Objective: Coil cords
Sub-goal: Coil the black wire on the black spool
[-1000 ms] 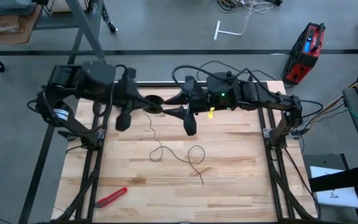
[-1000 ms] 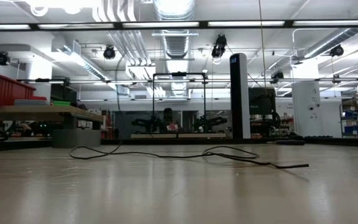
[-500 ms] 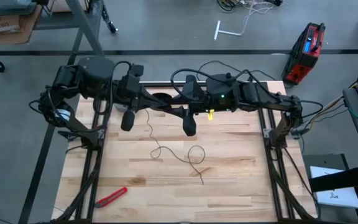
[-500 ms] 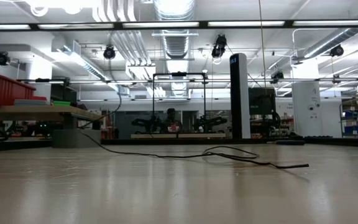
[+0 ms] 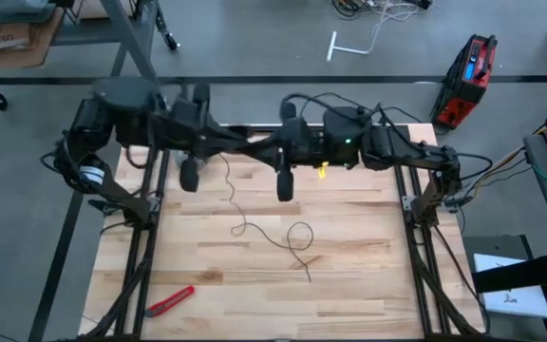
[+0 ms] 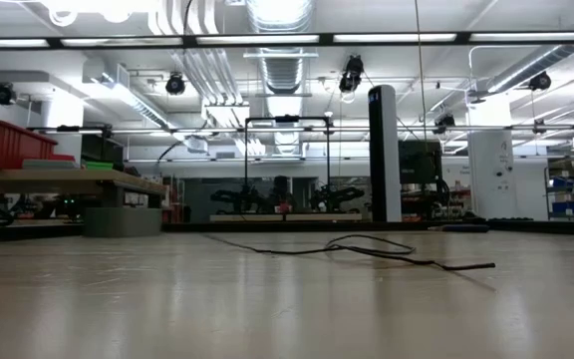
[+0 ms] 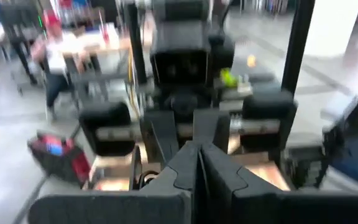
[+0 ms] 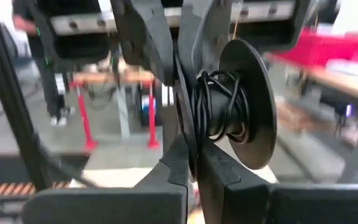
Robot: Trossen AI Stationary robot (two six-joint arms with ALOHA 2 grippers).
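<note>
A light butcher-block table [image 5: 349, 275] is seen from above on a grey concrete floor, framed by dark rails. A red box cutter [image 5: 170, 300] lies near the table's front left corner. A red and black case [image 5: 469, 80] stands on the floor beyond the far right corner, and a white T-shaped tool [image 5: 346, 44] lies on the floor farther back. In the low view a workshop is shown: ceiling strip lights, ducting, a red bin [image 6: 6, 143] on a bench at left, a tall dark column [image 6: 384, 155].

The thin black cord [image 5: 272, 235] is spread in loose loops across the table's middle, one end rising toward the arms at the far edge. In the right wrist view the black reel [image 8: 241, 112], wound with several turns of cord, is gripped by its flange between the closed fingers of the right gripper [image 8: 191, 165]. The left gripper [image 7: 199, 171] is pressed shut, tip to tip with the right one above the far table edge; what it holds cannot be told. A seated person [image 7: 55, 59] is blurred in the background.
</note>
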